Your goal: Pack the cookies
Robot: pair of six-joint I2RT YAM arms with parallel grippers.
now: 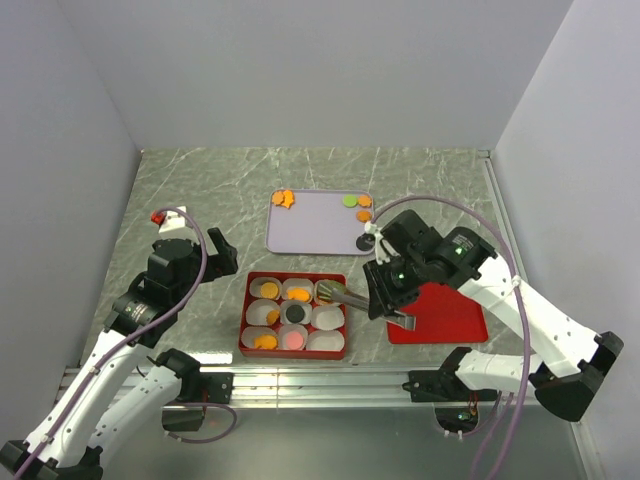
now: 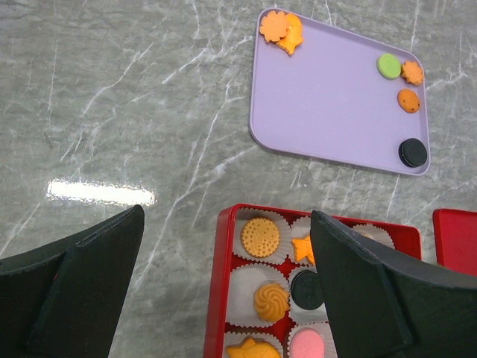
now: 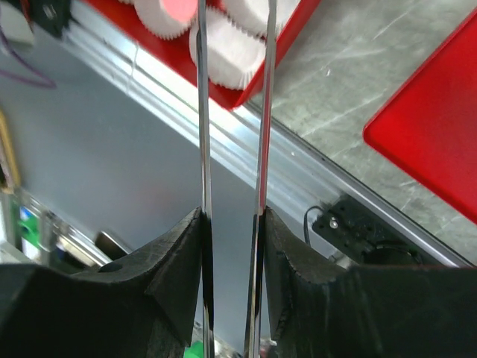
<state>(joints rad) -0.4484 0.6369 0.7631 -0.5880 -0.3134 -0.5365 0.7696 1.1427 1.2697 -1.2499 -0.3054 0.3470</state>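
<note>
Hovering over the grey marbled table [image 1: 200,180], the left gripper [image 1: 196,242] has its two black fingers [image 2: 74,291] spread wide, holding nothing. Just to its right sits a shallow red square box [image 1: 246,318] lined with nine white pleated paper cups [image 1: 325,341]. Several cups already hold cookies [image 2: 261,237]: a round orange one, an orange star, a black disc, an orange swirl and a pink disc, seen past and between the open fingers in the left wrist view (the right-hand finger hides that side's column of cups). Farther back lies a pale lavender rectangular tray [image 1: 315,225], well apart from both grippers. It carries two orange cookies at its far left corner, a green disc and two orange ones near its far right corner, and a black disc at its near right corner. Thin shiny metal tongs [image 1: 345,296] reach out over the box's far right cup. Whether a cookie sits between their tips cannot be made out. The right gripper [image 1: 385,290] is clamped on the metal tongs, its padded fingers [image 3: 179,268] pressing both blades. Beneath its arm rests a flat red lid [image 1: 450,318], beside the box.
</note>
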